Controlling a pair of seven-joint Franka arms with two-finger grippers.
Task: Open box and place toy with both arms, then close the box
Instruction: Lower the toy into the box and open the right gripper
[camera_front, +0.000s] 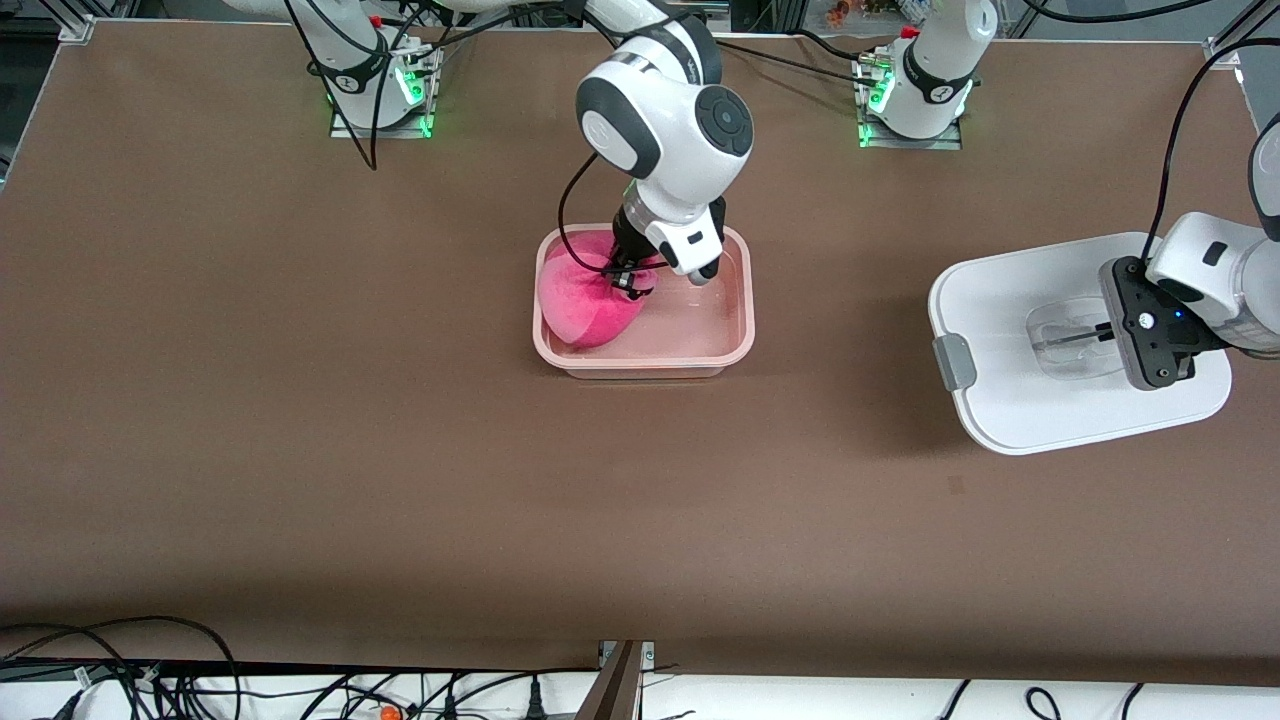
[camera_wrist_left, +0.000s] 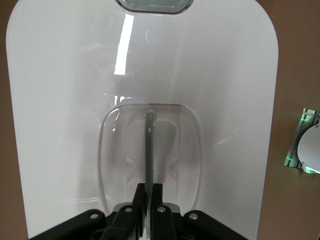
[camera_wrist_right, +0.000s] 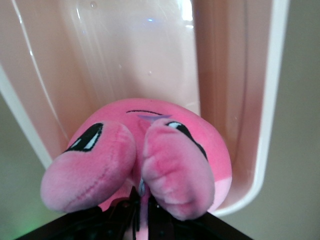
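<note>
- Brown worktop (camera_front: 300, 420) fills the front view; cables run along the edge nearest the camera, and two green-lit arm bases stand along the top edge.
- Front view: pale pink box (camera_front: 645, 362) sits open near the middle of the worktop, its lid off.
- Front view: bright pink plush toy (camera_front: 585, 305) is inside the box, at the end toward the right arm's base, bulging slightly over the rim.
- Front view: right hand (camera_front: 628, 281) is above the box, its fingers closed on the toy.
- Front view: white lid (camera_front: 1010, 410) is held up above the worktop toward the left arm's end, well apart from the box. One grey side clip (camera_front: 955, 361) shows on the lid edge facing the box.
- Front view: left hand (camera_front: 1110, 335) sits at the lid's recessed centre handle (camera_front: 1060, 345).
- Left wrist view: white lid (camera_wrist_left: 65, 100) fills the frame, with the recessed handle (camera_wrist_left: 149, 140) at centre. Left hand (camera_wrist_left: 148, 197) has its fingers (camera_wrist_left: 157, 195) pinched together on the thin handle bar. A grey clip (camera_wrist_left: 154, 5) shows at the lid's top edge; a green-lit base (camera_wrist_left: 306, 145) is visible off the lid.
- Right wrist view: plush toy (camera_wrist_right: 165, 135) lies against the box wall (camera_wrist_right: 262, 125), dark eye marks and two lighter pink feet (camera_wrist_right: 90, 175) toward the camera. Right hand (camera_wrist_right: 140, 210) grips the plush between the feet.
</note>
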